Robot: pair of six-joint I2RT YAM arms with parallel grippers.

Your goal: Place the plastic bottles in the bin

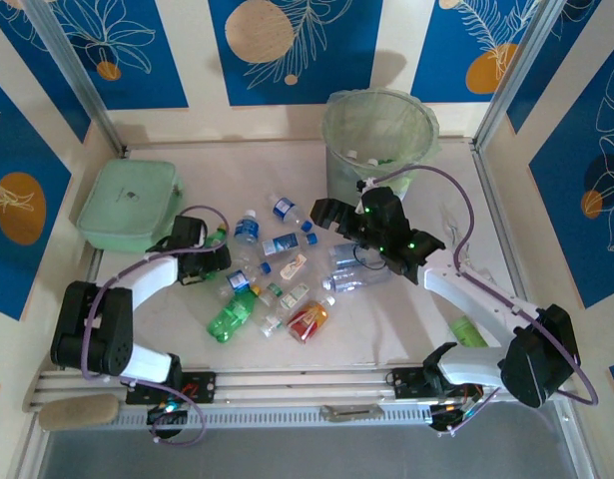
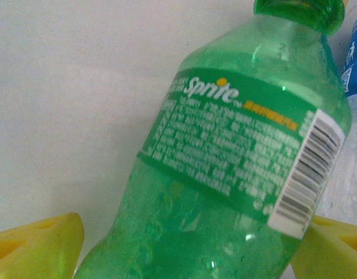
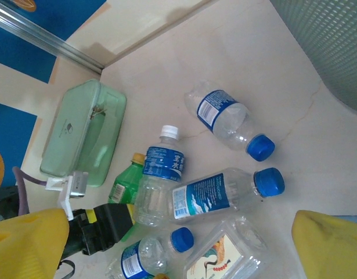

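A green Sprite bottle (image 2: 236,174) lies on the table between the yellow fingers (image 2: 39,244) of my left gripper (image 2: 184,247). The jaws stand open around its lower body, with a slim gap on the left side. From above, that gripper (image 1: 213,247) sits at the left end of the bottle pile. My right gripper (image 1: 321,214) hovers open and empty in front of the bin (image 1: 378,140). Below it lie clear blue-capped bottles (image 3: 224,192), (image 3: 227,119) and a white-capped one (image 3: 158,174). More bottles include a large green one (image 1: 232,314) and a red-orange one (image 1: 308,321).
A flat mint-green case (image 1: 130,205) lies at the back left, close to the left arm. One green bottle (image 1: 468,331) lies apart beside the right arm. The bin's wall (image 3: 335,40) stands just behind the right gripper. Metal frame rails border the table.
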